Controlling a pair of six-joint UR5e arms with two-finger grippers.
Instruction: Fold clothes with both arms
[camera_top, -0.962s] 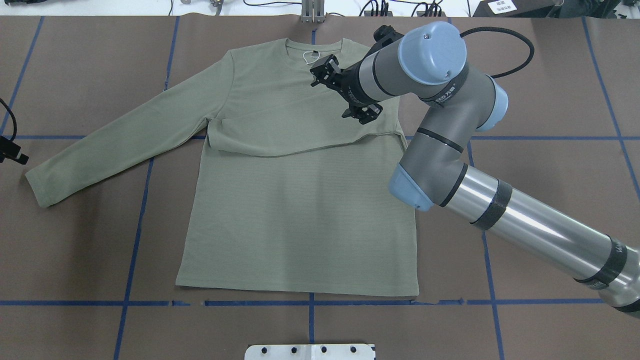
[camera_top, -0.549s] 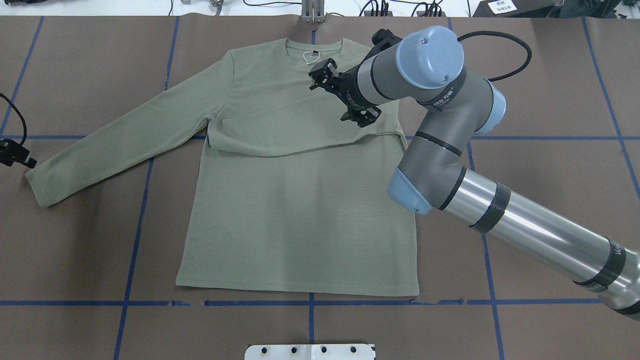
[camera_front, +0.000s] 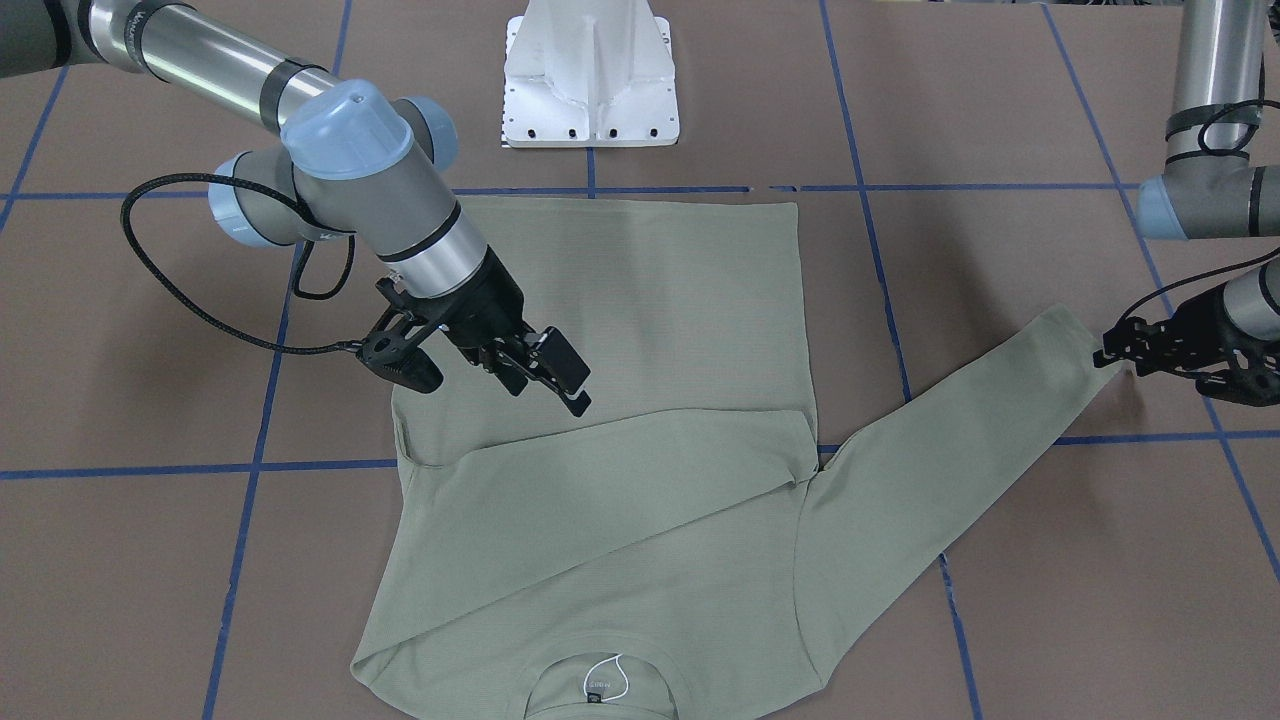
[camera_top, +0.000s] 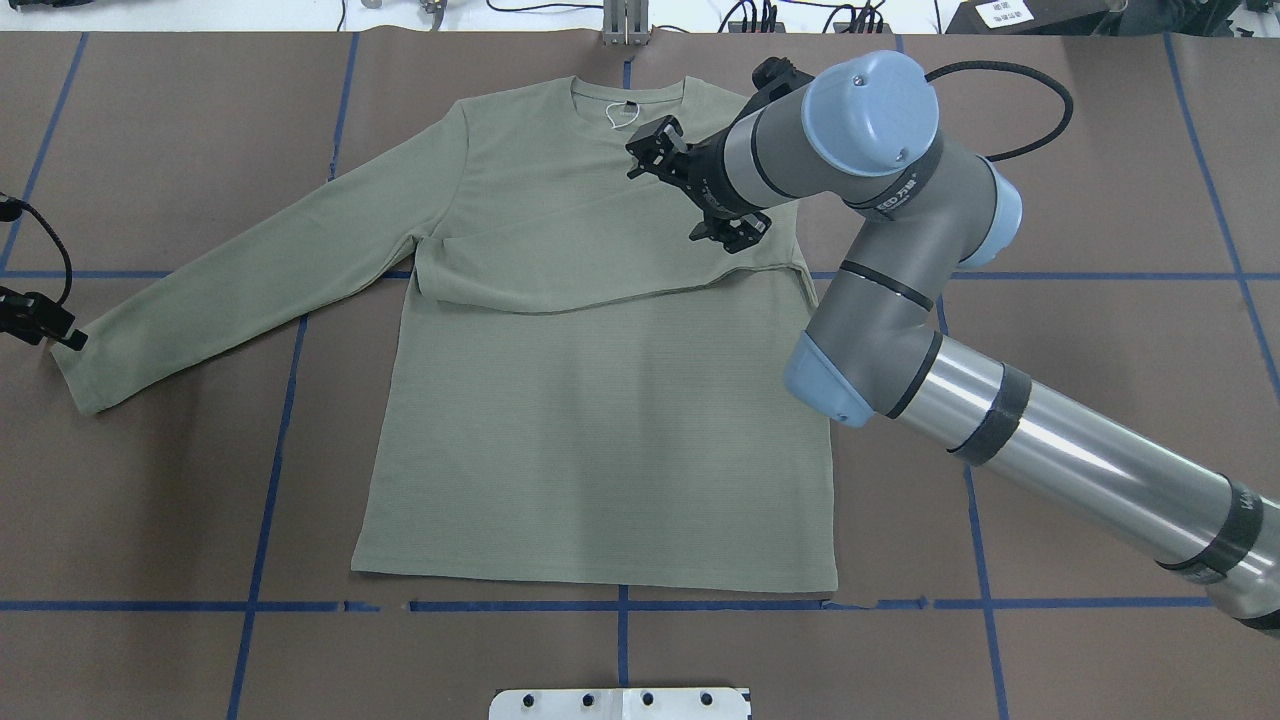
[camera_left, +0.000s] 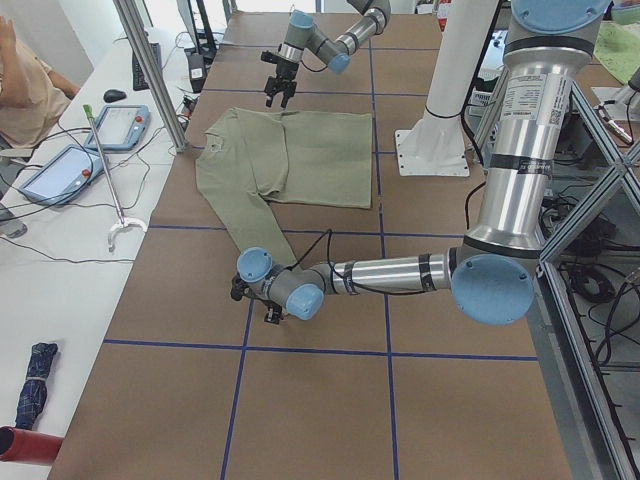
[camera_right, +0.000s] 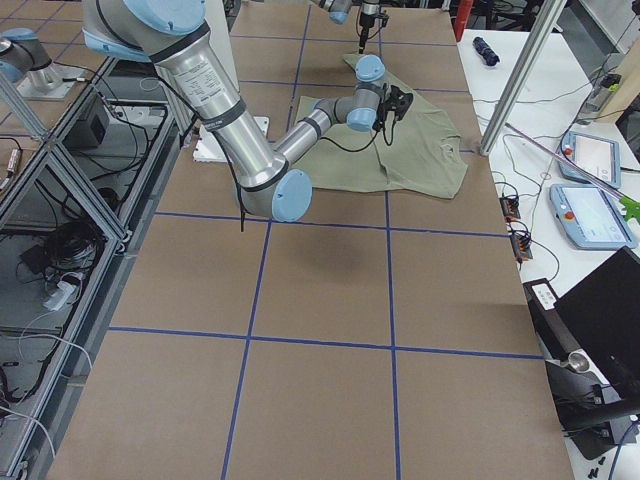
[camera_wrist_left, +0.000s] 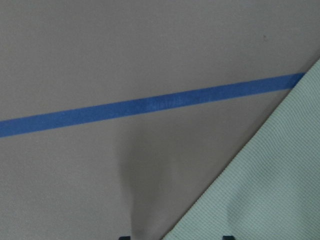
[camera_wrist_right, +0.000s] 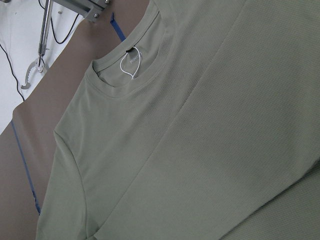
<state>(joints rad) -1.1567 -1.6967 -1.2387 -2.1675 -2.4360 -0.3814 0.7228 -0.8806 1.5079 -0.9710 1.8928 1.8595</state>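
Left end effector (camera_top: 62, 333) at the cuff (camera_top: 85, 375), right end effector (camera_top: 692, 193) over the chest: both spread, both empty.
I read the shirt (camera_top: 600, 430) as flat on the surface (camera_top: 1100, 150), collar (camera_top: 628, 95) farthest from the robot's base. Its free sleeve (camera_top: 250, 270) runs slantwise down-left, ending just beside the left end effector, the nearer arm. My left wrist view shows the cuff corner (camera_wrist_left: 260, 190) between the fingertips (camera_wrist_left: 227, 237); the overhead view shows this too, at its left edge. Rightward, the other sleeve (camera_top: 600, 270) lies folded across the chest beneath the right end effector.
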